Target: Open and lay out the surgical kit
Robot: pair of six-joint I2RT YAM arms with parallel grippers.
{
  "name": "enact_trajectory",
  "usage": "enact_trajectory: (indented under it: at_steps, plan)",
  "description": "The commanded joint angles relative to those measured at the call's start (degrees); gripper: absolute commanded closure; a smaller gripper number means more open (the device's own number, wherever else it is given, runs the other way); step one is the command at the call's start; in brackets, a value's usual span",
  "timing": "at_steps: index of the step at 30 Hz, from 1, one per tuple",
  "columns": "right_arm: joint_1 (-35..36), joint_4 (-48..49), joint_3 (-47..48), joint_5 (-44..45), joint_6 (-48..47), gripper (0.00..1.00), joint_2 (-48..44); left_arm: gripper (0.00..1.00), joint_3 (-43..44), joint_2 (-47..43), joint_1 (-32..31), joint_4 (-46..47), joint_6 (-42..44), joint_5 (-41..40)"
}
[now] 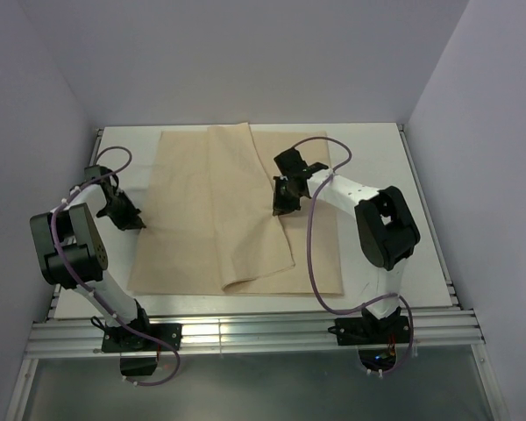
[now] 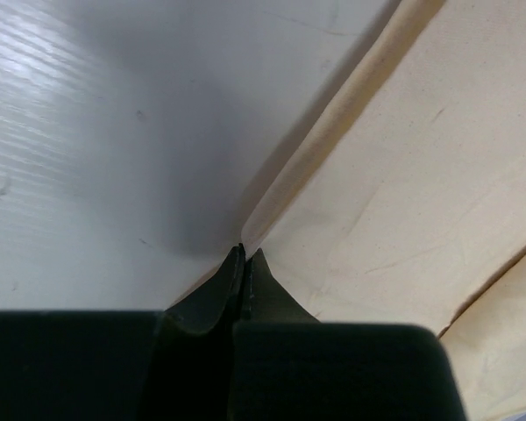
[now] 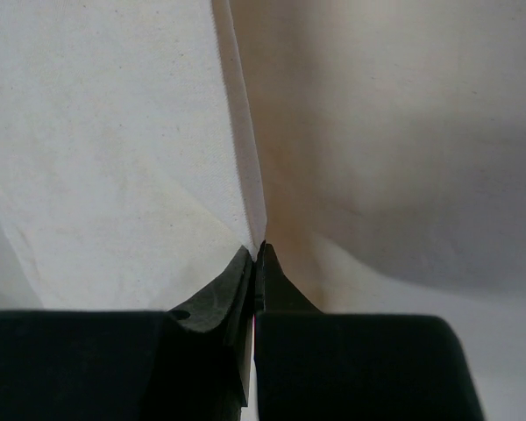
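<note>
Wrist views alone show the left hand and right hand each pinched shut on a wrap edge.

You see a matt, creased, paper-like tan wrap on a white, finely ribbed, faintly glossy table.

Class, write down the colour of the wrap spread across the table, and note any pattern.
The wrap is plain tan, with no pattern. It shows best in the top external view.

One tan wrap, one white table, one left arm and one right arm, making two arms altogether.
</note>
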Motion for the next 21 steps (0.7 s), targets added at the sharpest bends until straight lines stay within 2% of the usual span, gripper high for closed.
enact_trajectory:
  at_steps: [1, 7, 21]
  plan:
    - [-0.38, -1.84, -0.72, 2.10, -2.10, 1.00, -2.45, 1.00, 1.24, 0.30, 1.79, 0.62, 0.35, -3.04]
    - [-3.10, -2.28, -2.13, 2.72, -2.54, 1.00, -2.97, 1.00, 1.32, -0.23, 3.81, 0.36, 0.17, -4.63]
    - [-18.04, -8.87, -1.25, 9.14, -8.16, 1.00, -8.95, 1.00, 9.67, 1.79, 8.47, -2.45, -0.97, -11.39]
